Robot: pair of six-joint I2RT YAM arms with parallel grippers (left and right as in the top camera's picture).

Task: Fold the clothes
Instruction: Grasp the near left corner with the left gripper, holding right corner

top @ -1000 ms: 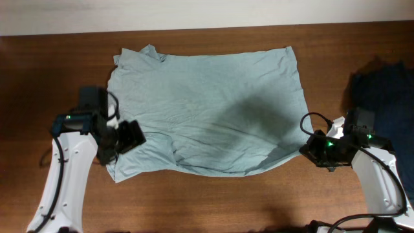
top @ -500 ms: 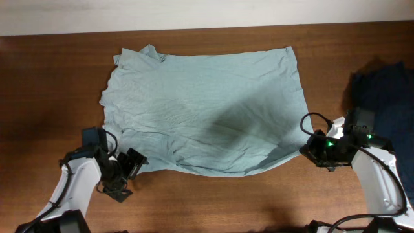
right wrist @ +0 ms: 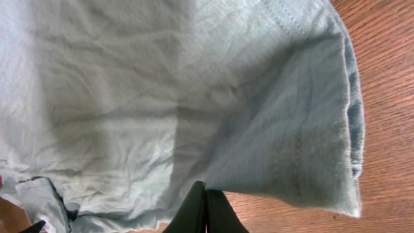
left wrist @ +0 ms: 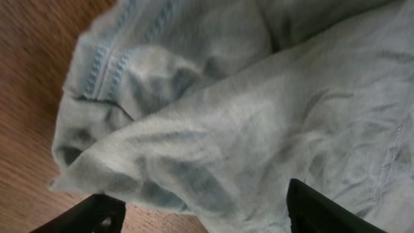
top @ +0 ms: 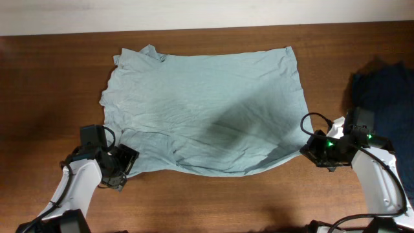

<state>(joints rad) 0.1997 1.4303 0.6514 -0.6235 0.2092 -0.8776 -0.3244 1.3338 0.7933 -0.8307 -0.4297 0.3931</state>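
Wooden table (top: 39,77); one pale grey-blue T-shirt (top: 207,103); one dark navy garment (top: 385,90)

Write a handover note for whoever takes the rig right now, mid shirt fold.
Left gripper: open, jaws astride the crumpled near-left corner of the T-shirt, not closed on it.
Right gripper: shut, tips at the near-right hem, holding it up.
T-shirt: spread out, wrinkled, on the table. A dark garment lies apart at the right edge.
Done: shirt laid out, no fold made.
Left: grasp the near-left corner, then do all folds.
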